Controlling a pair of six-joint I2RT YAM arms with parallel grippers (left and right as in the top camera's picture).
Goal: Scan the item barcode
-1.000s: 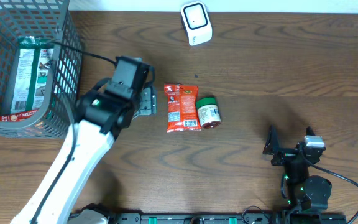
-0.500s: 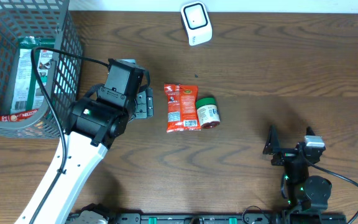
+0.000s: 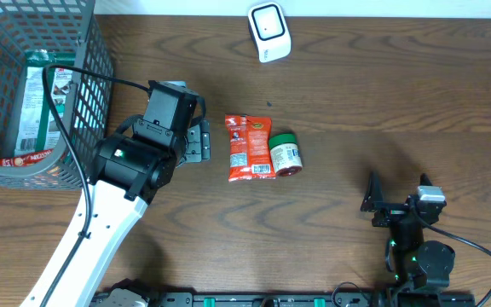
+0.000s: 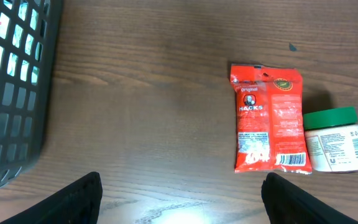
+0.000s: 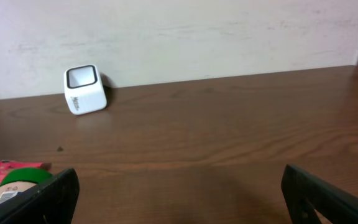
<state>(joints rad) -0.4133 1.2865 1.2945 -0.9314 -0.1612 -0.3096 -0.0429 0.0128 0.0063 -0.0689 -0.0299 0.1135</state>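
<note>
Over the last second the left gripper (image 3: 199,141) has eased slightly back from the red Hacks packet (image 3: 250,148), then held; its jaws stand wide apart on nothing, so I judge the pick has not begun; the packet lies flat mid-table, barcode up, against the jar; the right gripper (image 5: 182,193) gapes empty; count one packet, one green-lidded jar (image 3: 285,153), one white scanner (image 3: 268,31), one grey basket (image 3: 83,102) holding two packs (image 3: 37,102).

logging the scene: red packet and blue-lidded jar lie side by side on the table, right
No: the jar has a green lid, not blue, as the left wrist view shows. The packet and jar do lie side by side on the table.
</note>
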